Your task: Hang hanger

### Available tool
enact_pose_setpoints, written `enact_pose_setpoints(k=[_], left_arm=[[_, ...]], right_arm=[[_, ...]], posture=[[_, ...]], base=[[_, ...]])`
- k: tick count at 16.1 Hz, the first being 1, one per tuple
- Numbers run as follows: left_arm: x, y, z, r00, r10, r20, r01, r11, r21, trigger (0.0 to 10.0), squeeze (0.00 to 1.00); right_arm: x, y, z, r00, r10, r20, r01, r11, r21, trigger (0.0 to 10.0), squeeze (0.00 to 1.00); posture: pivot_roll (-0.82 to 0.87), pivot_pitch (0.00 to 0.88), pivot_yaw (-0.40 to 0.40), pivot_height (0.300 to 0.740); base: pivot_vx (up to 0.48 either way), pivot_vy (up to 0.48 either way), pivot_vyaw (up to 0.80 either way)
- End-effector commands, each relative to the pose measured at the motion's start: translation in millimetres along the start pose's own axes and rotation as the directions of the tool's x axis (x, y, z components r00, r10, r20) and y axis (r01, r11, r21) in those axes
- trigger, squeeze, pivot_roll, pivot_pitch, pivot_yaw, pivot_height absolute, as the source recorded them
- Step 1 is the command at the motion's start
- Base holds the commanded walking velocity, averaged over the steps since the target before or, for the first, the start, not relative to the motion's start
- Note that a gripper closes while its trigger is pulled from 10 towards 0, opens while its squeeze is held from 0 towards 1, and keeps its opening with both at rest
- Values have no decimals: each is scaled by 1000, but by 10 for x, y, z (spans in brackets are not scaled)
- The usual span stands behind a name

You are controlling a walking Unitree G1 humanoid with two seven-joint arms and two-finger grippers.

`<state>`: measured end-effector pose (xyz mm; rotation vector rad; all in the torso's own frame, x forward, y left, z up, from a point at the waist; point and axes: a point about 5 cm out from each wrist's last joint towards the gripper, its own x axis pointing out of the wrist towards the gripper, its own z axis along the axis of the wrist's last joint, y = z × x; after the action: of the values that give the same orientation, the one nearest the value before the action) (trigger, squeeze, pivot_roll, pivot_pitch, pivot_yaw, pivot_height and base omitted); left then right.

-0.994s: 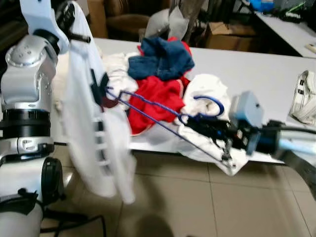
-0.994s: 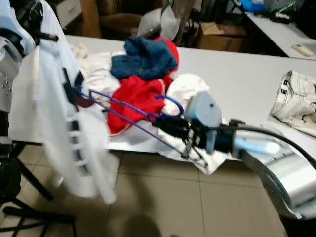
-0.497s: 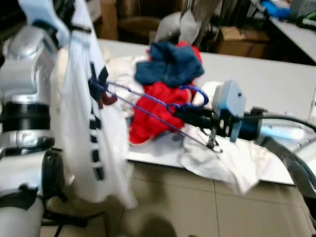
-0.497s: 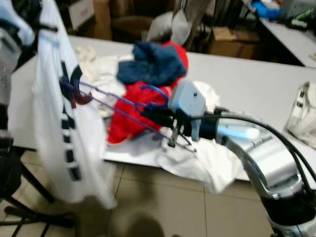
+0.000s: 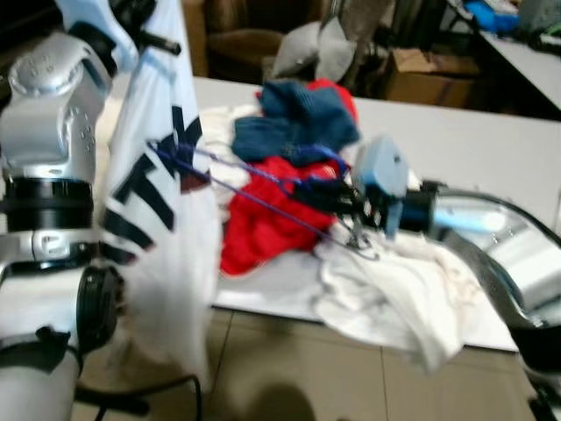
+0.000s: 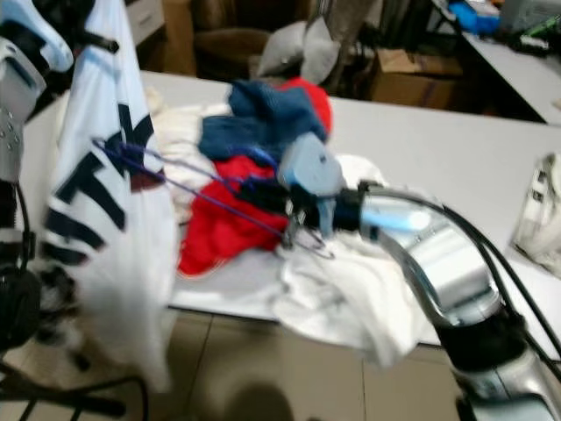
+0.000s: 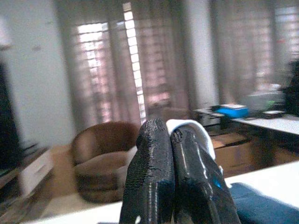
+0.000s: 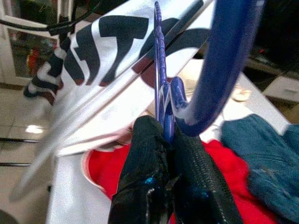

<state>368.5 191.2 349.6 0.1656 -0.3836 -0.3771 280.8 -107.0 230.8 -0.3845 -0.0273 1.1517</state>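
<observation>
Hanger work is spread over a long grey table (image 5: 491, 149), the biggest thing I see, running across the head views with a heap of clothes on its near side. Next in size is the white T-shirt (image 5: 162, 202) with dark lettering, hanging at my left beside the silver left arm (image 5: 53, 149); the left gripper (image 7: 175, 182) has its two black fingers pressed together on a fold of white cloth at the shirt's top, so I read it as clamped on the shirt. My right arm (image 6: 438, 254) reaches in from the right over the table edge. On the table lie a rumpled white cloth (image 5: 394, 289) near the front edge, a red garment (image 5: 263, 219) behind it and a blue garment (image 5: 298, 118) on top of the red one. The blue hanger (image 5: 254, 180) is held in the air above the clothes, its long wire end in front of the shirt's lettering, its hook toward my right wrist. The right gripper (image 8: 170, 154) is pinched tight on the hanger just below the hook.
</observation>
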Motion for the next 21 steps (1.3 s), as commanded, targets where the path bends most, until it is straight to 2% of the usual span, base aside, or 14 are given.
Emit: enact_pose_setpoints(k=[1,3,5,9,10,11,12,13,14,16,17,19,20,21], left_arm=[[35,-79,106,999,-46,19,46,999,12,10000,0],[14,-118,184,994,-95,47,96,995,-9,10000,0],[-58,-137,393,973,-158,168,166,986,-35,10000,0],[-186,-34,866,882,-155,445,234,964,-127,10000,0],[-210,34,949,863,-115,492,206,969,-134,10000,0],[-262,123,1067,827,-59,559,164,977,-139,10000,0],[-330,195,1157,786,-12,618,145,975,-165,10000,0],[-377,231,1168,769,18,639,135,973,-190,10000,0],[-389,232,1078,799,20,601,115,976,-185,10000,0],[-323,138,686,894,25,447,51,986,-157,10000,0],[-259,50,325,952,51,302,-7,990,-143,10000,0],[-223,-87,-266,995,83,52,-81,996,-47,10000,0],[-236,-118,-577,988,134,-77,-132,991,35,10000,0],[-243,-113,-663,981,156,-112,-152,987,46,10000,0]], right_arm=[[18,-30,4,1000,-1,-7,1,1000,-19,10000,0],[136,-134,-3,999,-16,-33,15,999,-42,10000,0],[321,-490,98,983,-174,-63,167,980,-109,10000,0],[502,-1119,808,889,-438,131,457,868,-193,10000,0],[500,-1226,995,845,-499,192,533,815,-227,10000,0],[440,-1343,1285,751,-577,320,652,723,-228,10000,0],[387,-1384,1508,683,-593,427,710,676,-198,10000,0],[436,-1356,1540,707,-551,442,682,696,-223,10000,0],[548,-1296,1390,775,-493,395,609,749,-259,10000,0],[747,-1122,877,895,-369,251,438,832,-341,10000,0],[807,-994,497,941,-305,143,337,869,-361,10000,0],[790,-745,11,987,-159,39,163,932,-323,10000,0],[718,-559,-182,999,-54,9,54,950,-307,10000,0],[684,-498,-222,1000,-21,3,21,956,-294,10000,0]], posture=[[-20,0,-10,740],[-17,0,-16,740],[-11,0,-27,740],[-17,0,-30,740],[-18,0,-31,740],[-12,0,-41,740],[-8,0,-47,740],[-4,0,-58,740],[-2,0,-66,740],[1,0,-69,740],[0,0,-67,740],[-6,0,-58,740],[-14,0,-50,740],[-23,0,-39,740]], base=[[0,0,0],[0,0,0],[0,0,0],[0,0,0],[0,0,0],[0,0,0],[0,0,0],[0,0,0],[0,0,0],[0,0,0],[0,0,0],[0,0,0],[0,0,0],[0,0,0]])
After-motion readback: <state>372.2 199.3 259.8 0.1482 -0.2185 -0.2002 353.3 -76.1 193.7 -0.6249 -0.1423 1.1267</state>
